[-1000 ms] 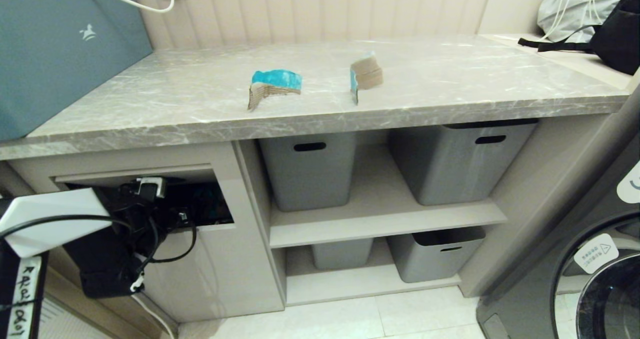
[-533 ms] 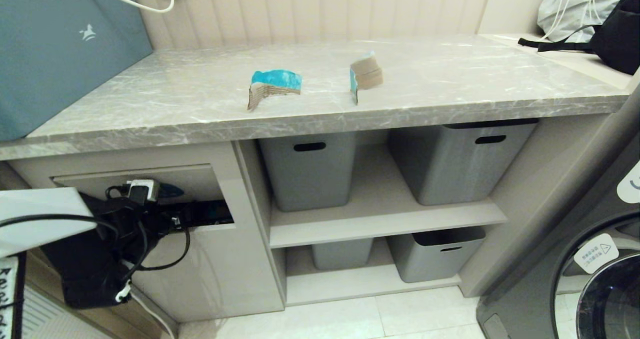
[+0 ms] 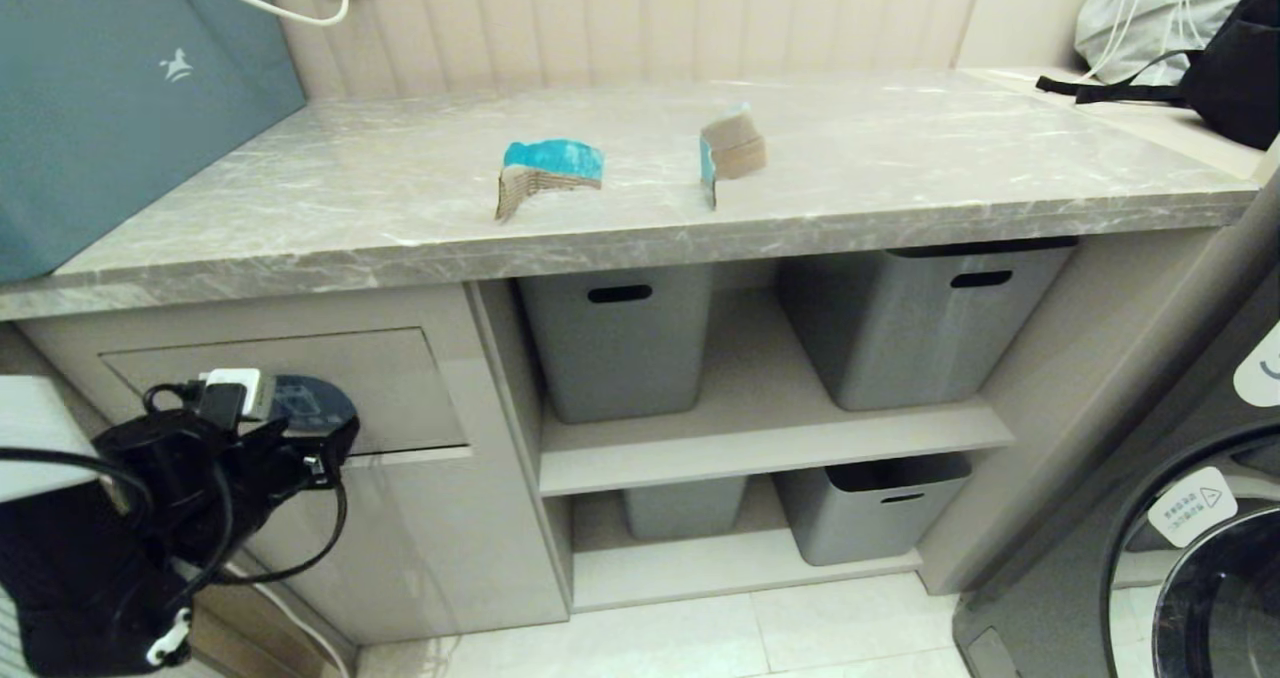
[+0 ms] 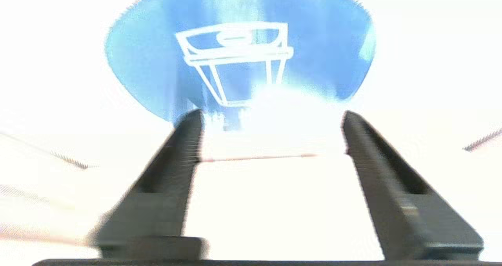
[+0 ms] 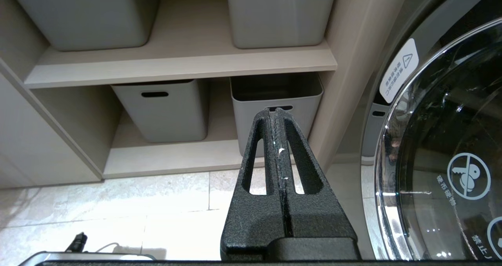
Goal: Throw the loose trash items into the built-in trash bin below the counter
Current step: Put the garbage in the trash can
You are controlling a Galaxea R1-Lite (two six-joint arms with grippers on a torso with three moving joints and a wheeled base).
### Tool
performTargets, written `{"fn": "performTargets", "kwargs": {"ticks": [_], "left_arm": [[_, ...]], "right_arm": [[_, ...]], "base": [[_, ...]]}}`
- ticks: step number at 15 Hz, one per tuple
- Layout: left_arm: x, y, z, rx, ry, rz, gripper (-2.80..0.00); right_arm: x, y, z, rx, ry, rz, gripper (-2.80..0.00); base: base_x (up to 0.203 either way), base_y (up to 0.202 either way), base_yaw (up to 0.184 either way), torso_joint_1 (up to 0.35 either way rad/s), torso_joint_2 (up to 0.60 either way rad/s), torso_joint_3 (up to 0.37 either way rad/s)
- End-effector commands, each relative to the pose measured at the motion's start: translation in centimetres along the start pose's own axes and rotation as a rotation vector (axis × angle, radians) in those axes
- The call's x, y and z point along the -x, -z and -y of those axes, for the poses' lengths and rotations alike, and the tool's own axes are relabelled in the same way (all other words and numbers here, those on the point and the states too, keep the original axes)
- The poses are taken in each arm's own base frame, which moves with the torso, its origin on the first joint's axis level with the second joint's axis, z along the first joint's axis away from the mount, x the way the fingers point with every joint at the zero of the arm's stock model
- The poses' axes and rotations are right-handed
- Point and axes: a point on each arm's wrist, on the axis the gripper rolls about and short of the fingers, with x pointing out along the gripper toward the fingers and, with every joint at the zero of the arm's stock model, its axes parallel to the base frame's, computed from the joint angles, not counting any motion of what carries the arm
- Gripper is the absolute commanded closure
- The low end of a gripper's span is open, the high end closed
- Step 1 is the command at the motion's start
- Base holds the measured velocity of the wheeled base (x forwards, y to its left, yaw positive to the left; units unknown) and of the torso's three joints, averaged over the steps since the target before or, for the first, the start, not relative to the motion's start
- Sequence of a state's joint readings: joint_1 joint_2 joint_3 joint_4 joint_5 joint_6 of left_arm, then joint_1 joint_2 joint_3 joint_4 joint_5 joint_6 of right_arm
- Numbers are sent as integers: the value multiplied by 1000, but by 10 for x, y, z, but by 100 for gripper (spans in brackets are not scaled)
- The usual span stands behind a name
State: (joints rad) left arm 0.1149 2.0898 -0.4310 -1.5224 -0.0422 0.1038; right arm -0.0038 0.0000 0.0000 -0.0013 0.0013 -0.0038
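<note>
Two cardboard scraps lie on the grey marble counter: a turquoise-faced scrap near the middle and a second scrap showing brown with a turquoise edge to its right. The plain brown scrap is out of view. Below the counter's left end, the beige flap of the built-in bin is closed. My left gripper hangs just in front of the flap's round blue sticker. The left wrist view shows the left gripper open and empty, facing the sticker. My right gripper is shut and empty, in front of the shelves.
Grey plastic bins fill the open shelves right of the cabinet. A washing machine stands at the far right. A teal box sits on the counter's left end, a black bag at the back right.
My left gripper has drawn back out of the bin opening, up and to the left. The flap has swung shut behind it. The two scraps on the counter have not moved.
</note>
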Motion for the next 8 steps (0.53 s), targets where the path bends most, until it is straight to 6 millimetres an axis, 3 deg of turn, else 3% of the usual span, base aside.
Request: {"fn": "performTargets", "kwargs": {"ticks": [1, 8], "left_arm": [[19, -15, -1, -1, -3, 36, 0], [66, -34, 0, -1, -1, 78, 0]], "right_arm": [[0, 0, 0, -1, 1, 0, 0], [0, 0, 0, 0, -1, 0, 0]], "base": [[0, 0, 0, 0, 0, 0], [0, 0, 0, 0, 0, 0]]}}
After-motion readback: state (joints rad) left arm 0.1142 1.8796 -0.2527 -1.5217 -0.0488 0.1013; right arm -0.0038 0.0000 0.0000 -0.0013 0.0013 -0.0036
